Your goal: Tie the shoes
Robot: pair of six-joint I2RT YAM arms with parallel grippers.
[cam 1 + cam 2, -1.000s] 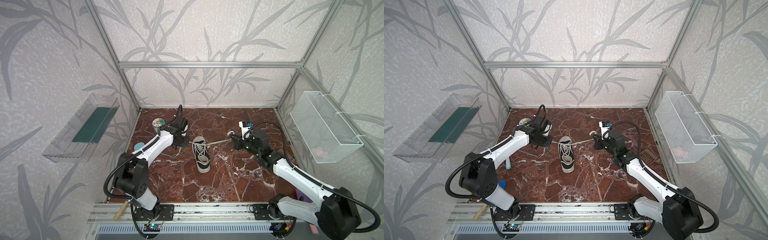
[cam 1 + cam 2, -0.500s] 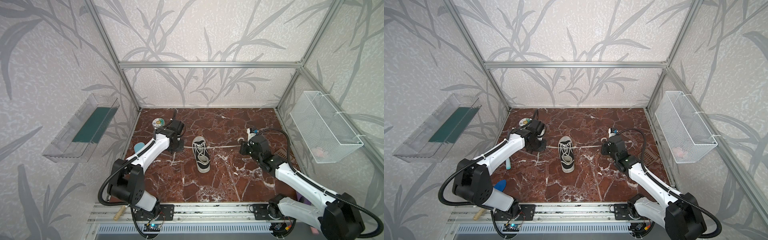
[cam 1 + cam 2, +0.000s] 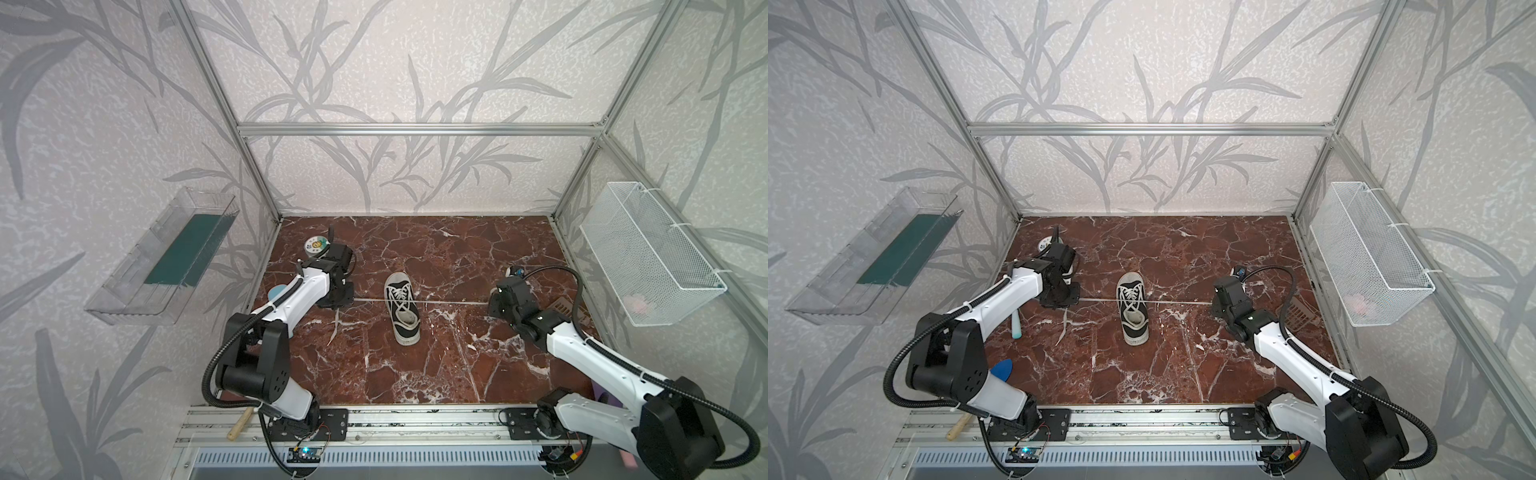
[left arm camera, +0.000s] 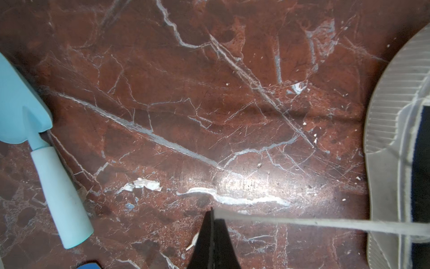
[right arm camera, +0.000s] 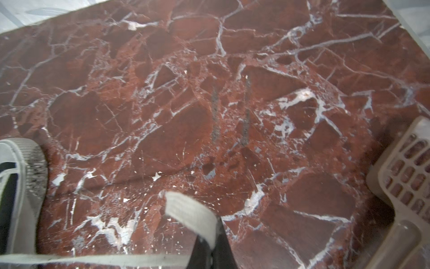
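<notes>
The shoe (image 3: 402, 307) (image 3: 1133, 309), black canvas with a white sole and toe cap, lies mid-floor with its toe toward the back wall. Its white laces run out taut to both sides in one straight line. My left gripper (image 3: 350, 297) (image 3: 1076, 297) is a little above the floor left of the shoe, shut on the left lace (image 4: 302, 222) at its fingertips (image 4: 211, 210). My right gripper (image 3: 491, 304) (image 3: 1212, 305) is right of the shoe, shut on the right lace (image 5: 186, 212), whose end loops over the fingertips. The shoe's sole edge (image 4: 391, 163) (image 5: 28, 174) shows in both wrist views.
A light-blue scoop (image 4: 58, 186) (image 3: 276, 291) lies by the left arm, with a round tin (image 3: 314, 245) behind it. A beige perforated piece (image 5: 407, 177) (image 3: 561, 309) lies by the right arm. A wire basket (image 3: 648, 253) and a clear tray (image 3: 166, 257) hang on the side walls.
Both grippers have moved outward, away from the shoe, and slightly toward the front. The slack, angled laces now stretch in one straight line across the shoe.
</notes>
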